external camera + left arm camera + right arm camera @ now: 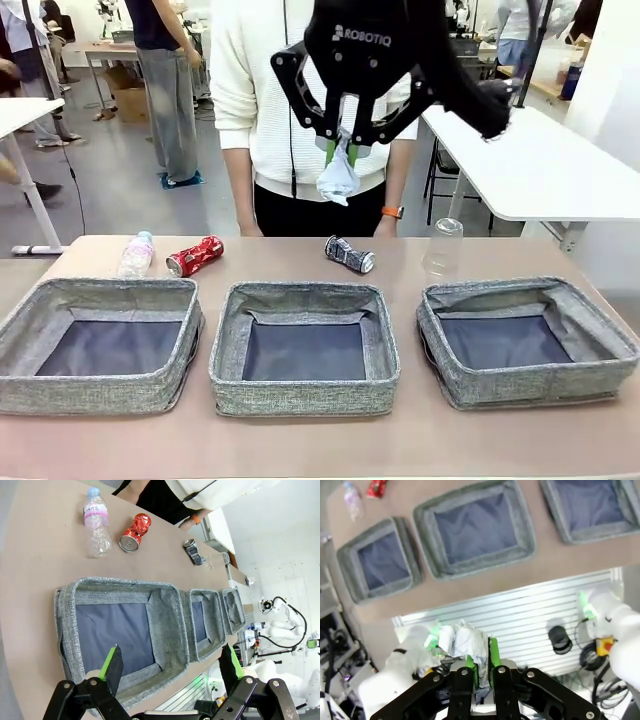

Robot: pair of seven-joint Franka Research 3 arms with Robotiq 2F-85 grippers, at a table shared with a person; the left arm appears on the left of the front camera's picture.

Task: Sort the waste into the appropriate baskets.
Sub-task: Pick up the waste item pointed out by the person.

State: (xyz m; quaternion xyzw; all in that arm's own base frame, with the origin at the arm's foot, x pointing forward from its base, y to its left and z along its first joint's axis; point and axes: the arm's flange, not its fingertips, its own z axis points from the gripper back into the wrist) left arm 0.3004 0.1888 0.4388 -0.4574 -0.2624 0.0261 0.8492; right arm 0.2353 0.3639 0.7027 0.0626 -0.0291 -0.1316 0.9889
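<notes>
Above the table (pixel 300 440) — right gripper (pixel 342 152), marked ROBOTIQ, pinches paper wad (pixel 338 182).

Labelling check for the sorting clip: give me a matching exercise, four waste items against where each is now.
Items: 1 paper wad; 2 red can; 3 printed can; 4 plastic cup.
Places: A beyond the right basket; B beside the bottle; C gripped in the right hand; D beyond the middle basket.
Pairs: 1-C; 2-B; 3-D; 4-A.
</notes>
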